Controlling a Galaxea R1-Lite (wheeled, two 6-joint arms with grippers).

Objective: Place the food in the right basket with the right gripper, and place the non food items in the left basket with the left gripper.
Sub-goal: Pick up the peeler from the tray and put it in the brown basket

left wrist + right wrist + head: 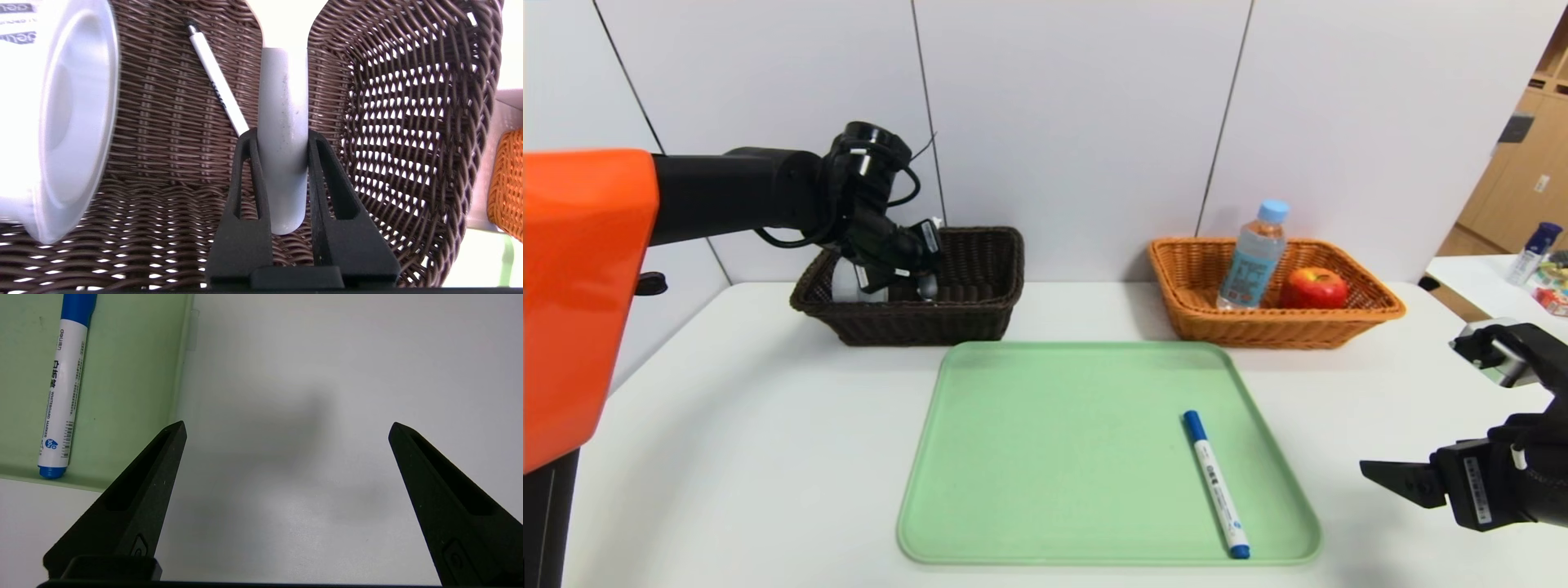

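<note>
1. Lying nearest on the green tray, toward its right front corner, is a blue-capped marker.
2. Just right of the tray, the right gripper hovers over the white table, fingers spread wide and empty.
3. Behind the tray to the right, the orange basket holds a bottle and an apple.
4. Behind the tray to the left, the left gripper reaches into the dark basket, clamping the peeler handle beside a pen and a tape roll.
</note>
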